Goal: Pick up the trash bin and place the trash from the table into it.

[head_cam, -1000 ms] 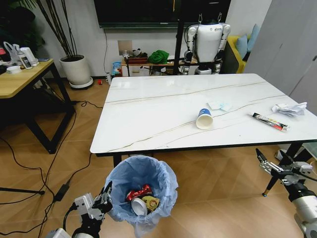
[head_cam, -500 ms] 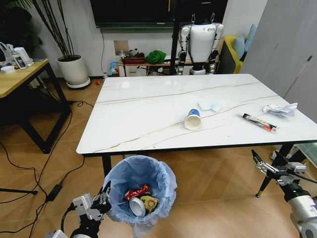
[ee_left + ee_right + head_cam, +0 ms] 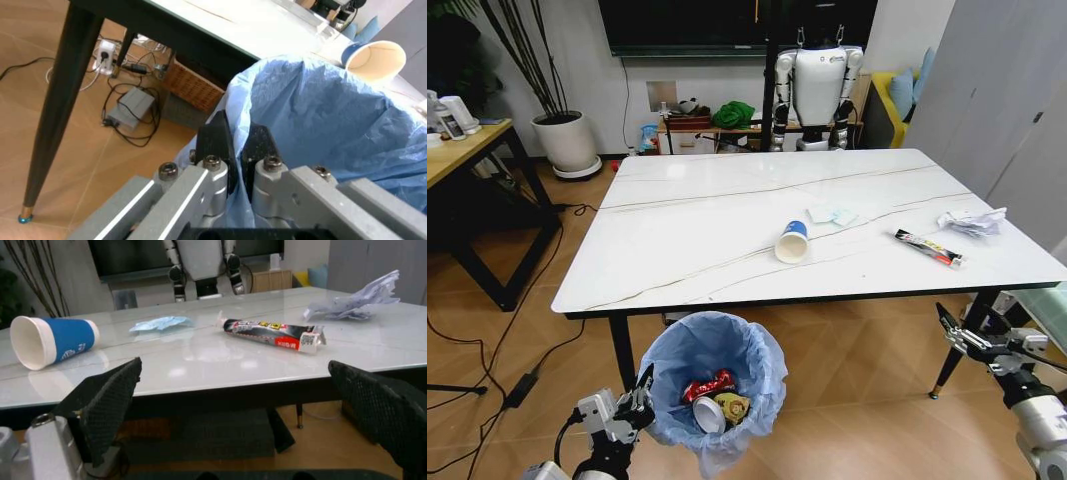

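since a second ago the whole head view has slid: table [image 3: 727, 215] and litter sit further toward 9 o'clock in frame, a sign the camera has turned or the base has rolled, not that the things moved. left gripper [image 3: 639, 398], at 7 o'clock, is clamped on the rim of the trash bin [image 3: 712, 345], its dark fingers [image 3: 215, 142] pinching the crinkly light-blue liner; the bin hangs just below the table's near edge with a crushed red can [image 3: 708, 387], a yellow wrapper [image 3: 732, 408] and a white lid [image 3: 707, 415] already inside. right gripper [image 3: 974, 338], at 4 o'clock below the table's right corner, holds its mesh-padded jaws wide apart and empty. on the glossy marble-look top lie a tipped blue-and-white paper cup [image 3: 791, 241] near centre, a pale crumpled scrap [image 3: 832, 215] just beyond it, a long thin dark wrapper [image 3: 928, 247] toward 3 o'clock and crumpled white paper [image 3: 972, 221] past that. judged from this, the bin is in hand and collection is partway; the next grasp would call for raising the free gripper over the edge toward the wrapper, which looks the nearest piece.
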Controlling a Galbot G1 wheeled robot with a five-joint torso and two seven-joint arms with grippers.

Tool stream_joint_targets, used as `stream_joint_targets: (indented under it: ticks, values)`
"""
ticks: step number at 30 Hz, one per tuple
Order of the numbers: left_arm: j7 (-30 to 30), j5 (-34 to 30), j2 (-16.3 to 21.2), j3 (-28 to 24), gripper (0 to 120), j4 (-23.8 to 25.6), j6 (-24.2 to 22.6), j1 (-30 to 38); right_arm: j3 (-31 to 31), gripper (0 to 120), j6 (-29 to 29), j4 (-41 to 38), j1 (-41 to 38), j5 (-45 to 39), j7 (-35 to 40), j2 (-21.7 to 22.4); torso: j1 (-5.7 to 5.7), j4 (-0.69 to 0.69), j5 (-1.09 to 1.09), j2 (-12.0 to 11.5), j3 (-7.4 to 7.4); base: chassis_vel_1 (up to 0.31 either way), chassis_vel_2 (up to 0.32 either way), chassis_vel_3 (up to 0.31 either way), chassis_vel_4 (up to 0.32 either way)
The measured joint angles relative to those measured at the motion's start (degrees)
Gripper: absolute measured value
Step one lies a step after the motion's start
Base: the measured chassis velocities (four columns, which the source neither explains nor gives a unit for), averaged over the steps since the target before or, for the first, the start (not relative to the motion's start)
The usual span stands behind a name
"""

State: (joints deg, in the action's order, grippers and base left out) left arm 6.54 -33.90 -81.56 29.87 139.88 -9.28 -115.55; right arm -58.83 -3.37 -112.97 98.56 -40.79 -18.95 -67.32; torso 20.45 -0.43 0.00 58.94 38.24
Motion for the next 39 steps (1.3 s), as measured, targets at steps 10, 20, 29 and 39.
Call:
stream_joint_targets:
  ticks: [10,20,29,39]
  values:
    - [0.1,-0.2,0.1,0.1,0,0.0,-0.1,0.0,0.5,100,-3.8,0.7,0.2,2.0,-2.0,0.2,0.0,-0.01,-0.01,0.0,0.0,-0.033,-0.046,0.032,0.05]
    - [-0.1,0.6,0.7,0.5,0,0.9,0.1,-2.5,5.3,100,-1.7,-9.1,-0.3,2.1,5.4,10.3,0.0,0.04,-0.01,0.0,0.0,0.0,0.0,0.0,0.0]
    - [-0.4,1.3,1.7,1.5,0,1.4,0.2,-4.4,16.8,100,9.5,-15.4,-7.3,2.5,20.6,19.5,0.0,-0.02,0.02,0.0,0.0,0.0,0.0,0.0,0.0]
    - [-1.1,3.3,-1.3,2.2,0,2.0,0.5,-5.3,32.2,100,12.9,-10.0,-23.1,-3.1,25.2,26.9,0.0,-0.01,0.01,0.0,0.01,0.0,0.0,0.0,0.0]
